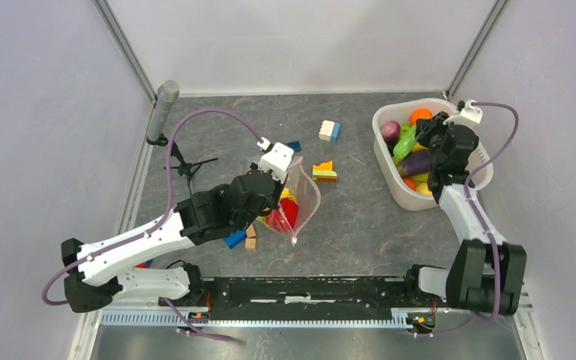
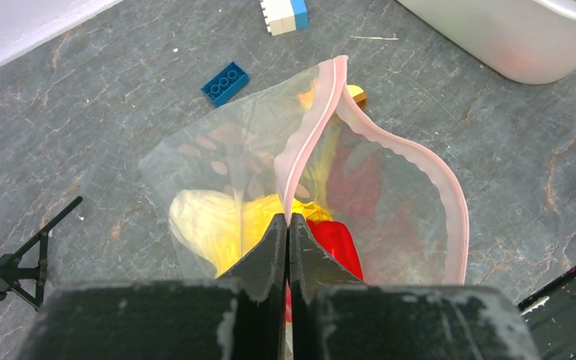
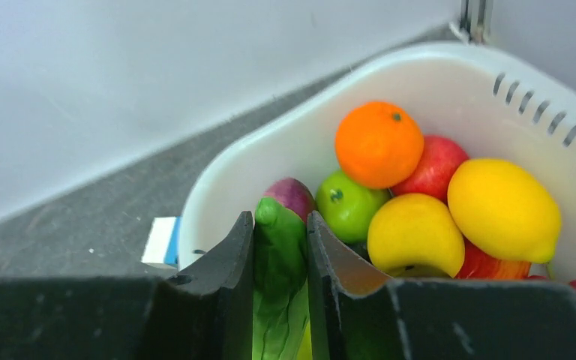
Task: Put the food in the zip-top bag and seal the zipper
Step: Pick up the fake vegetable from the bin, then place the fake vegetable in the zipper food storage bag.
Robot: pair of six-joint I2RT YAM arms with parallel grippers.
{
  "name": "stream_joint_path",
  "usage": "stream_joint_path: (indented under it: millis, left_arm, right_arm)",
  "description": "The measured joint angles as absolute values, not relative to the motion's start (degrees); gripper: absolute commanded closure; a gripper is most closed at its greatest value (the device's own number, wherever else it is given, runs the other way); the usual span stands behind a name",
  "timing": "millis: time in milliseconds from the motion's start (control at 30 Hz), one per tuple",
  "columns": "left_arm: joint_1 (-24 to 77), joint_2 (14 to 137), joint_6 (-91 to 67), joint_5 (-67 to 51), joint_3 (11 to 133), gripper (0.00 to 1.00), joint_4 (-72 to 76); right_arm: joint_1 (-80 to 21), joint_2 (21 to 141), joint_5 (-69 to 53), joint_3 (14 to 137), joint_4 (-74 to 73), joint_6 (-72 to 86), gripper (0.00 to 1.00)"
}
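The clear zip-top bag [image 1: 305, 196] stands mouth-open in the middle of the table, its pink zipper [image 2: 311, 139] gaping. Inside it lie a yellow food piece [image 2: 217, 225] and a red one [image 2: 337, 244]. My left gripper [image 2: 289, 219] is shut on one side of the zipper strip and holds the bag up. My right gripper [image 3: 280, 219] is shut on a green leafy vegetable [image 3: 279, 262] above the white basket [image 1: 390, 176]. The basket holds an orange [image 3: 379, 142], a lime [image 3: 349, 206], yellow fruits [image 3: 502, 206], a red apple [image 3: 441, 166] and purple pieces [image 1: 415, 162].
Building blocks lie around the bag: a white-and-blue one [image 1: 329, 130], an orange-yellow stack [image 1: 324, 172], a blue one [image 1: 234, 239] and a brown one [image 1: 250, 241]. A grey cylinder on a black stand [image 1: 165, 112] is at the far left. Walls enclose the table.
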State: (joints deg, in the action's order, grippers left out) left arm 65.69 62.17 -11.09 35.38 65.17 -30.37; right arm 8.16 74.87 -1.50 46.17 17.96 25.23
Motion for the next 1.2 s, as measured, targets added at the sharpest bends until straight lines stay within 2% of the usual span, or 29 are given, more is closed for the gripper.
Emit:
stream_joint_path:
  millis: [300, 500, 567, 700, 867, 1067, 1200]
  left_arm:
    - [65.69, 62.17, -11.33, 34.33, 64.97, 0.98, -30.3]
    - [65.58, 62.17, -11.66, 33.87, 64.86, 0.98, -30.24]
    - [65.58, 62.19, -11.7, 33.43, 64.86, 0.98, -30.17]
    - [65.47, 62.3, -11.9, 32.27, 64.86, 0.98, -30.13]
    - [65.21, 62.63, -12.58, 30.96, 64.86, 0.98, -29.95]
    - [64.88, 63.07, -13.21, 29.52, 64.86, 0.98, -29.85]
    - [64.53, 63.07, -13.65, 28.14, 64.86, 0.98, -29.8]
  right_arm:
    - [8.25, 55.16, -5.58, 31.57, 31.81, 25.47, 0.96]
    - [6.22, 46.35, -17.63, 27.75, 42.7, 30.79, 1.0]
    - [2.31, 44.05, -20.01, 26.24, 44.51, 31.38, 1.0]
    - [-12.03, 40.6, -22.31, 24.18, 46.13, 29.76, 1.0]
    - [-22.87, 38.33, -21.34, 22.35, 48.88, 26.81, 1.0]
    - [-36.21, 40.47, -17.72, 21.61, 54.46, 19.22, 1.0]
    - [-44.77, 45.1, -16.47, 18.59, 63.66, 11.94, 1.0]
